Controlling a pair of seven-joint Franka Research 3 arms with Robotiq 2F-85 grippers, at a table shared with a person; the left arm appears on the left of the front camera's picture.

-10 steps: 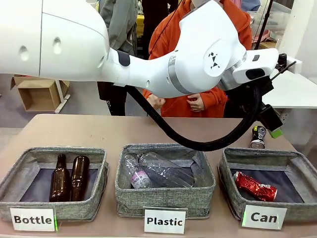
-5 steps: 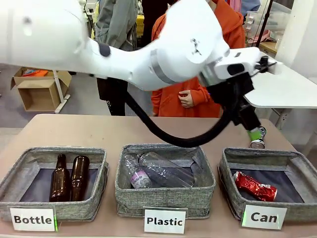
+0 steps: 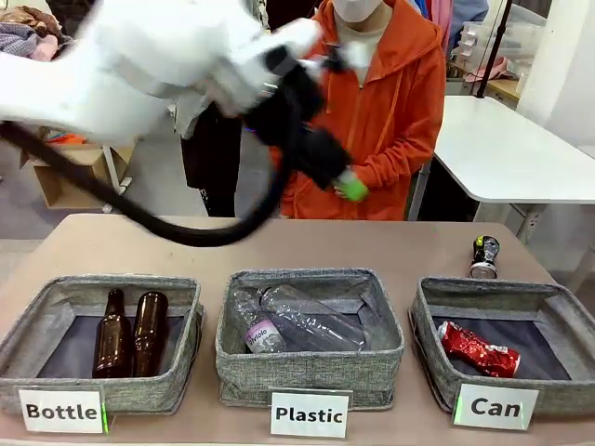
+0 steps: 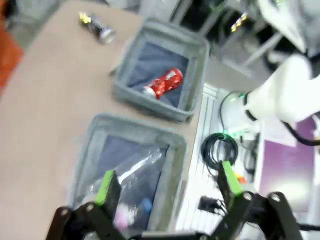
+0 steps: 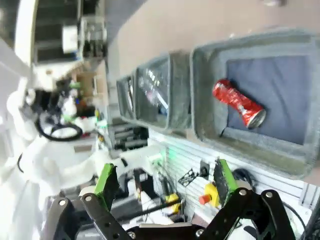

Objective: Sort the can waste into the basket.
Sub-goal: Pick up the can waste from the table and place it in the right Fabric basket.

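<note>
A crushed red can (image 3: 479,349) lies in the grey basket (image 3: 424,311) behind the "Can" card (image 3: 495,407) at the right. On the table just behind that basket lies a black can (image 3: 484,256). My left gripper (image 3: 346,184) hangs high above the table's middle, in front of the person, far from both cans. Its wrist view shows the left gripper (image 4: 168,185) open and empty, with the red can (image 4: 164,82), its basket (image 4: 150,102) and the black can (image 4: 97,29) far below. The right gripper (image 5: 165,179) is open and empty, high above the red can (image 5: 239,104) in the basket (image 5: 200,90).
The middle bin (image 3: 232,358) labelled "Plastic" holds clear bottles. The left bin (image 3: 181,372) labelled "Bottle" holds two brown bottles (image 3: 130,334). A person in an orange hoodie (image 3: 395,121) stands at the far side. A white table (image 3: 521,158) stands at the back right.
My left arm has swung from near the black can at the right, up and leftward to above the table's middle. Both cans stay where they were.
</note>
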